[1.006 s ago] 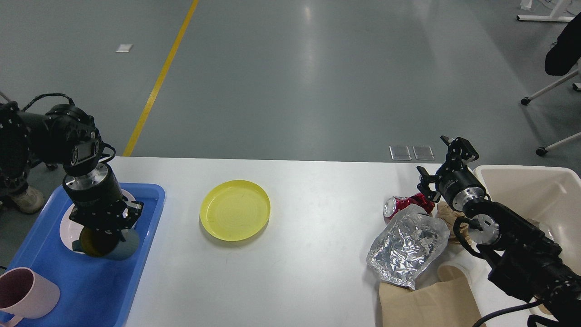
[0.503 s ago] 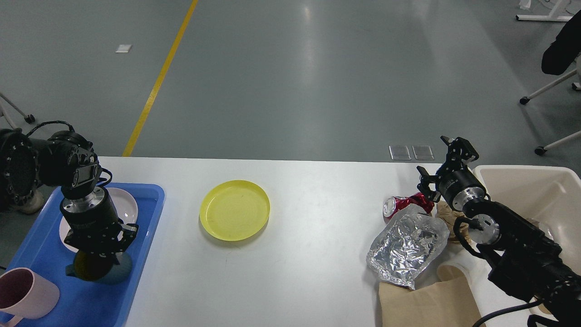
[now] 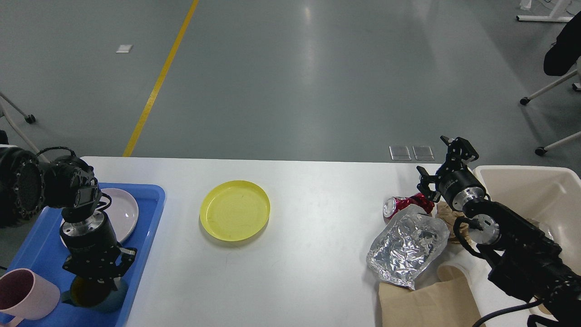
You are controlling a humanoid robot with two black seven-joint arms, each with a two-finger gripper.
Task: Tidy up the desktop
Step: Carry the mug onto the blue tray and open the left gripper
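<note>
The white desktop [image 3: 317,259] spans the view. On its left end is a blue tray [image 3: 41,250]; my left gripper [image 3: 96,280] points down over the tray's near part, shut on the rim of a grey-blue cup [image 3: 97,297] with a dark olive inside. A yellow plate [image 3: 235,210] lies left of centre. At the right lie a crushed red can [image 3: 401,203], a silver foil bag [image 3: 406,247], crumpled brown paper [image 3: 447,213] and a brown paper bag [image 3: 426,302]. My right gripper [image 3: 443,162] hovers open just beyond the can, holding nothing.
In the tray are a pale pink plate [image 3: 123,211] at the back and a pink mug [image 3: 25,295] at the near left corner. A beige bin [image 3: 535,177] stands at the table's right end. A white paper cup [image 3: 454,270] lies by my right arm.
My left gripper has carried the grey-blue cup off the pink plate and toward the near end of the tray. The right arm has not moved.
</note>
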